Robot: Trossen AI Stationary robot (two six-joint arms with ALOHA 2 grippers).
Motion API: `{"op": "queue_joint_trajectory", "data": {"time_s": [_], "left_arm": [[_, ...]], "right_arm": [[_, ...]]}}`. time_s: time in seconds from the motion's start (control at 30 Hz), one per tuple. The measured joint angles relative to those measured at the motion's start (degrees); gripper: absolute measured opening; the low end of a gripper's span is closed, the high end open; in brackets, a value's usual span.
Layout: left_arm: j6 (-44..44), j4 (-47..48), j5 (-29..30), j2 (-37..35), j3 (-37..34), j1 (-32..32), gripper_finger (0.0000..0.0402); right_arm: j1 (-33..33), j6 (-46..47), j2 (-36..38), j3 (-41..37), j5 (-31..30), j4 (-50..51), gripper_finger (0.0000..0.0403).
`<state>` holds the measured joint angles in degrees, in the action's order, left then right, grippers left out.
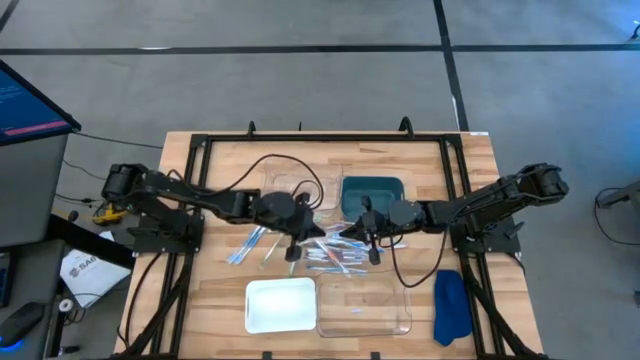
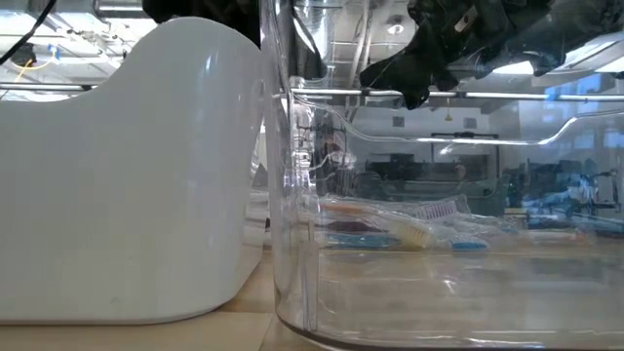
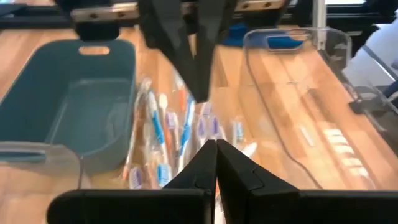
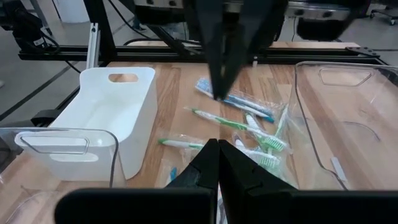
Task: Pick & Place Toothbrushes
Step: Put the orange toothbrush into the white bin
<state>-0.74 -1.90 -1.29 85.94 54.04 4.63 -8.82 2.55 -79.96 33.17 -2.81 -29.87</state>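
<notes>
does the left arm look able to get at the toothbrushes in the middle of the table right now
Probably yes. The left gripper hangs shut right over the toothbrushes, with nothing between. The right gripper, also shut, hovers over the same pile, so the two could crowd each other.

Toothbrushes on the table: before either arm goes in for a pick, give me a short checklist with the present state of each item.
1. Toothbrushes lie loose in a pile at mid-table, reachable: ok.
2. Left gripper hangs over the pile's left edge, shut, nothing held; needs opening: not ok.
3. Right gripper hangs over the pile's right edge, shut, nothing held: not ok.
4. White bin looks empty: ok.
5. Clear bin shows no brushes inside: ok.
6. Teal bin looks empty: ok.
</notes>
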Motion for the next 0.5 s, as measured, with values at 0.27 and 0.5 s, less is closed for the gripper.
{"op": "queue_joint_trajectory", "data": {"time_s": [0.27,0.5], "left_arm": [[0.44,-1.75,0.00,-2.10,-0.04,-1.28,0.0003],[0.18,-4.11,-0.03,-1.60,-0.02,0.07,0.0003]], "right_arm": [[0.00,-0.13,0.00,0.00,0.00,1.16,0.0000],[0.00,-0.15,0.00,0.00,0.00,2.47,0.0000]]}}
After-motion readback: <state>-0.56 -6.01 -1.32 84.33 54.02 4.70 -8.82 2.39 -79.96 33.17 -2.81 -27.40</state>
